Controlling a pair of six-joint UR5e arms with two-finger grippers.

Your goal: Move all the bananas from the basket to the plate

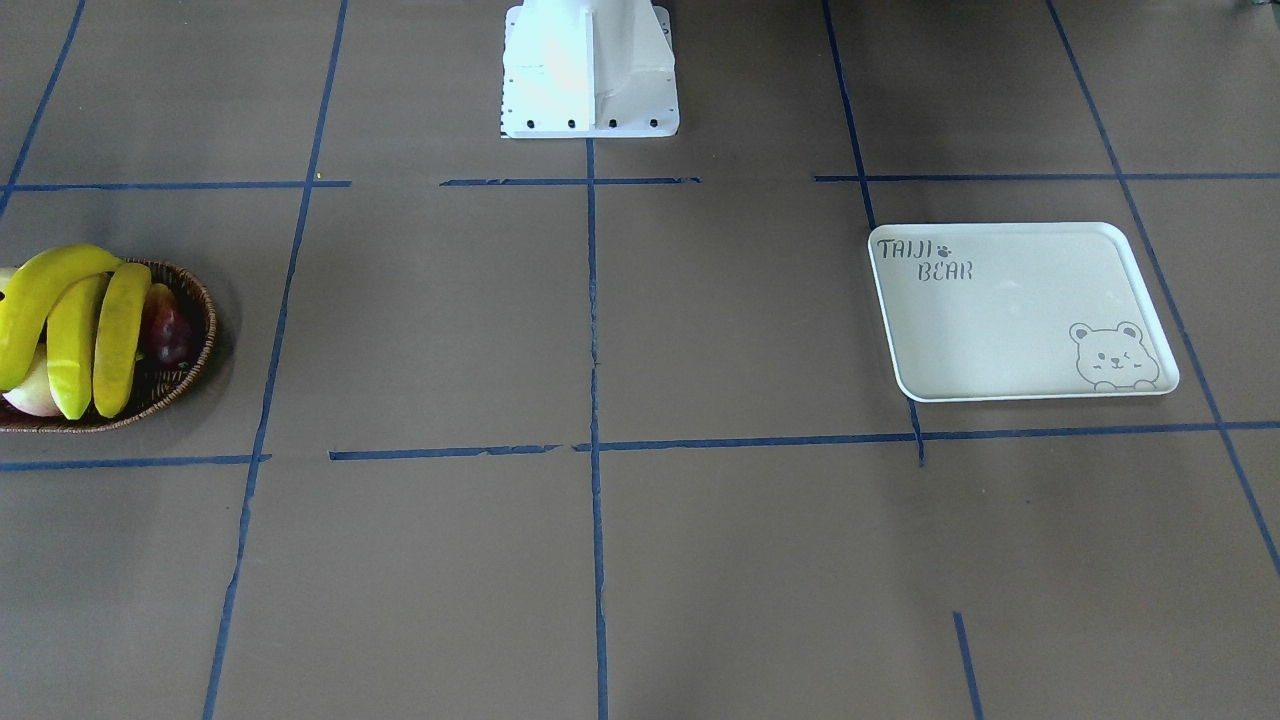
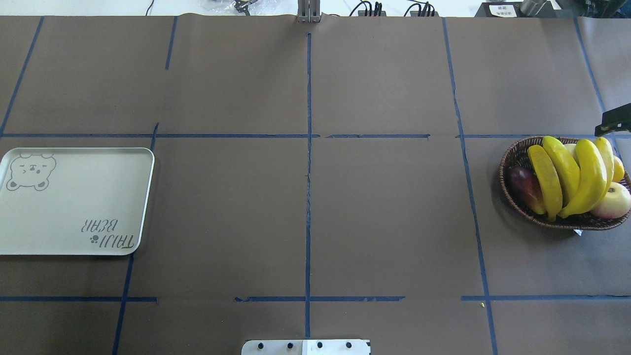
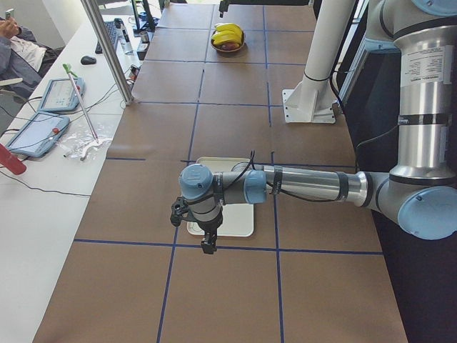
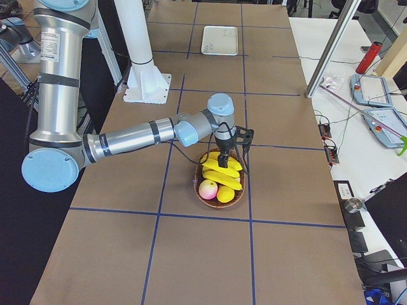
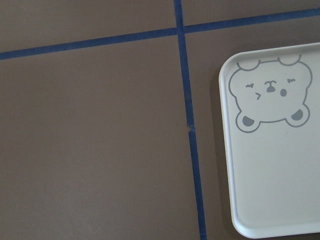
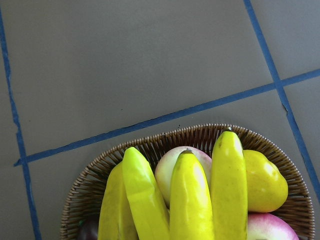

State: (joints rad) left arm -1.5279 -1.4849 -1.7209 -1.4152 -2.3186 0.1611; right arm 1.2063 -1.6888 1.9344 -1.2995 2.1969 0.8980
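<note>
Several yellow bananas [image 2: 567, 172] lie side by side in the wicker basket [image 2: 508, 167] at the table's right end, also seen in the front view as bananas [image 1: 75, 330] and from the right wrist camera as bananas [image 6: 190, 200]. My right gripper [image 4: 224, 159] hangs just above them, and I cannot tell whether it is open or shut. The off-white plate [image 2: 74, 207] with the bear print sits bare at the left end. My left gripper [image 3: 208, 245] hovers over the plate's [image 3: 232, 227] outer edge, and its state cannot be told either.
A red-and-cream apple [image 2: 613, 199], a dark purple fruit [image 2: 525, 185] and a yellow fruit [image 6: 265, 182] share the basket. A white post's base [image 1: 590, 70] stands at the middle of the table's near edge. A side bench with tablets [image 3: 43, 128] and a metal post [image 3: 107, 50] borders the far edge.
</note>
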